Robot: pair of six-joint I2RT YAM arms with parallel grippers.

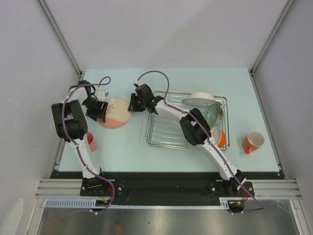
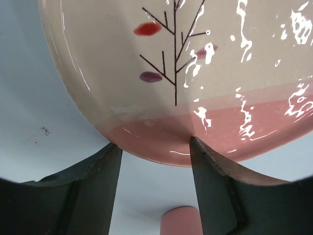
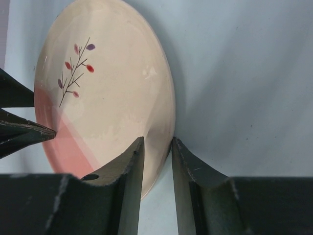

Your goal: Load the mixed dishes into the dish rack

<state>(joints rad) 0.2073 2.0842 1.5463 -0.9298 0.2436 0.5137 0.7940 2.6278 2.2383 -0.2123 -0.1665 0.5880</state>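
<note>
The cream plate [image 1: 115, 113] with a pink segment and twig motif lies on the table left of the dish rack [image 1: 166, 134]. My right gripper [image 1: 132, 105] reaches over from the rack side. In the right wrist view its jaws [image 3: 157, 140] are partly open around the plate's edge, one finger over the rim and one under it. My left gripper [image 1: 100, 111] is at the plate's left side. It stands open [image 2: 152, 144], both tips touching the pink edge of the plate [image 2: 195, 73]. The salmon-pink tumbler [image 1: 91, 141] stands near the left arm.
The rack's right end holds a white grey-rimmed bowl [image 1: 203, 99], a green glass bowl [image 1: 213, 114] and an orange-outside bowl [image 1: 218, 137]. An orange mug [image 1: 253, 142] stands right of the rack. The tumbler [image 2: 181, 220] shows between my left fingers.
</note>
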